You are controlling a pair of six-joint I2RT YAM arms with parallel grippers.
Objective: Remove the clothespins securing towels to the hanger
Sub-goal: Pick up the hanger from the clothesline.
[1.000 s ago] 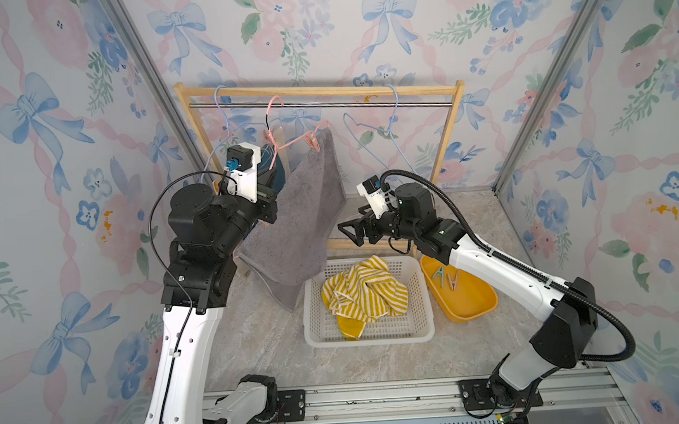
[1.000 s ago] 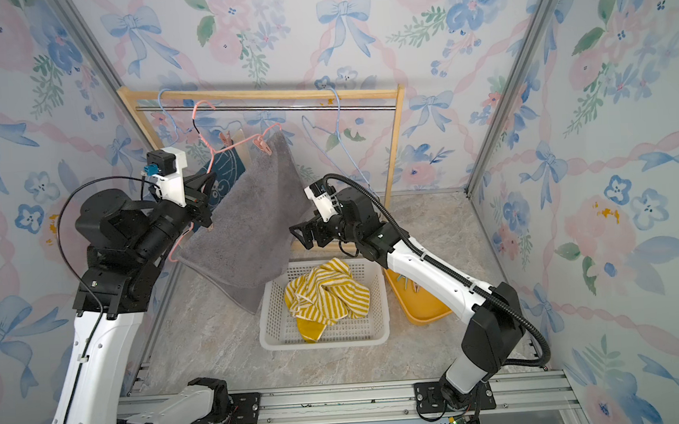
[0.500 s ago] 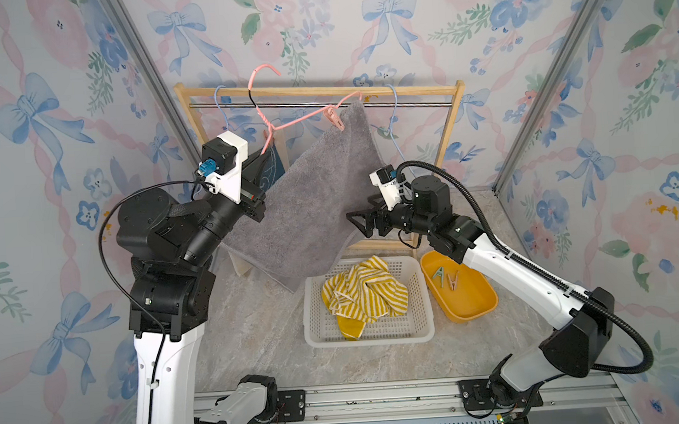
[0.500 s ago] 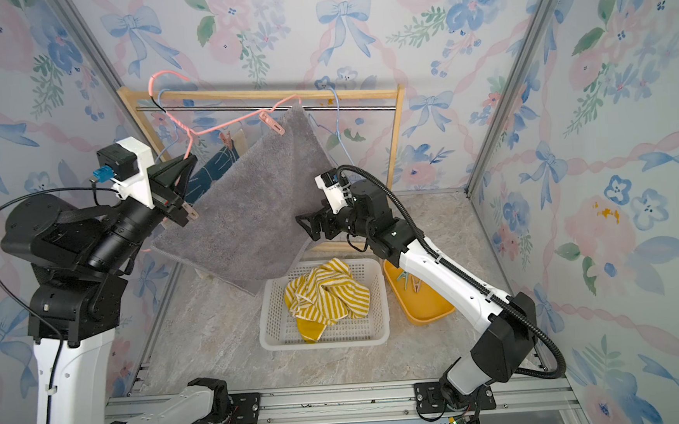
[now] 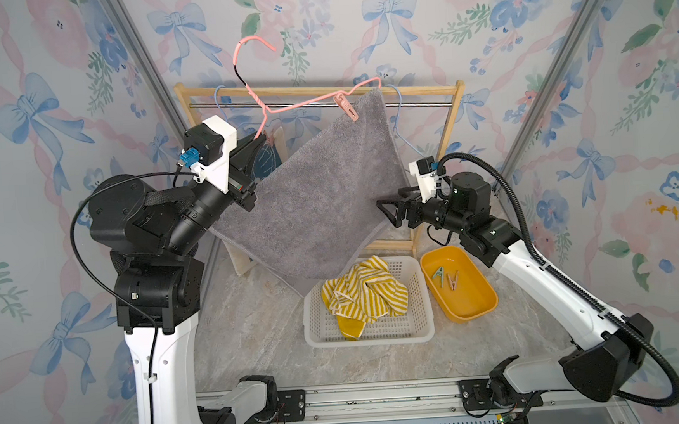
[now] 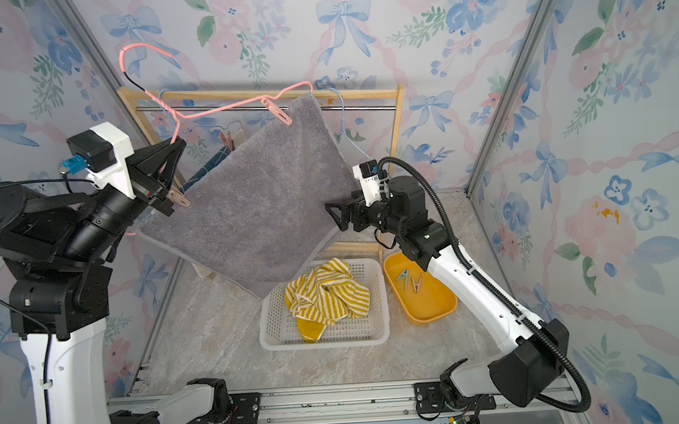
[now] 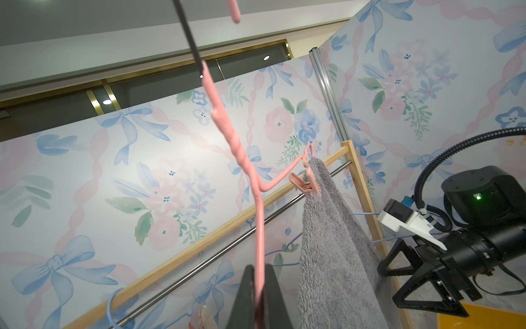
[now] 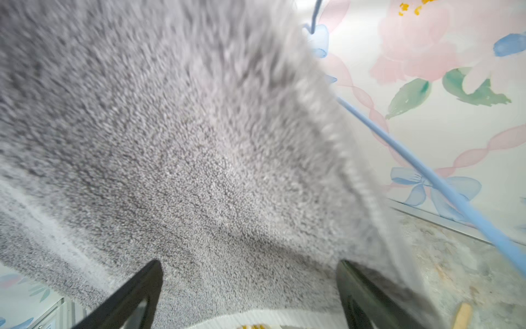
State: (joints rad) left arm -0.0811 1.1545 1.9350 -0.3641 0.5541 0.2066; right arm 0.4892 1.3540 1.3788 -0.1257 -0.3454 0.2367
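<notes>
Clamping the grey towel (image 5: 313, 206) to the pink hanger (image 7: 259, 228) are two pink clothespins. One (image 5: 346, 108) sits at the towel's top corner, on the hanger's far shoulder. The second (image 6: 179, 199) sits at the other upper corner, just beside the left gripper (image 7: 259, 275). Both look small, light and springy. I judge the tail ends standing off the cloth to be the place to pinch, since squeezing there opens the mouth; the smooth plastic could slip from a skewed hold. The towel is soft and limp, so it will likely sag and swing once a pin lets go. The left gripper is clamped tight on the hanger's near arm, holding it slanted and clear of the wooden rack (image 5: 419, 91). The right gripper (image 5: 388, 215) has its jaws spread wide, holding nothing, at the towel's side edge, well below the top pin. Beneath, a striped towel (image 5: 365, 296) lies in the white basket (image 5: 377, 334), and two pins (image 5: 447, 281) lie in the yellow tray (image 5: 469, 308).
</notes>
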